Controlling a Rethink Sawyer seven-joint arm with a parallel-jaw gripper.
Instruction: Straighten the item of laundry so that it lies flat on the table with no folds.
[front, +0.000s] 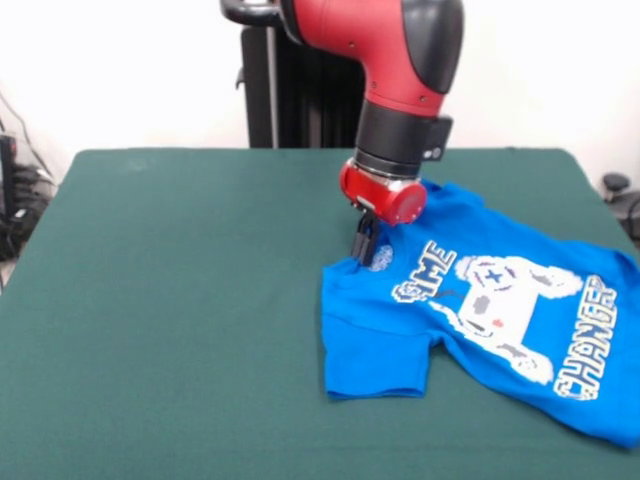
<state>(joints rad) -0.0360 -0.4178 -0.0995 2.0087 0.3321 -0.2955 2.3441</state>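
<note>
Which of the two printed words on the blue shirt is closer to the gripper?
The upper word, beside the controller print, lies just below the gripper. The word "CHANGER" runs along the T-shirt at its far right.

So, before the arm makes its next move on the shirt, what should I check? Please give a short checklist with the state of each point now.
1. Hand is at the shirt: ok, it is down at the shirt's upper left part, near the collar.
2. Hand open or shut: cannot tell, the wrist hides it.
3. Hand has cloth in it: cannot tell.
4. Shirt lies flat: not ok, the left sleeve looks folded and the cloth is wrinkled.
5. Shirt is fully on the table: cannot tell, its right part runs to the picture's edge.
6. Print faces up: ok, the controller and the letters show.
</note>
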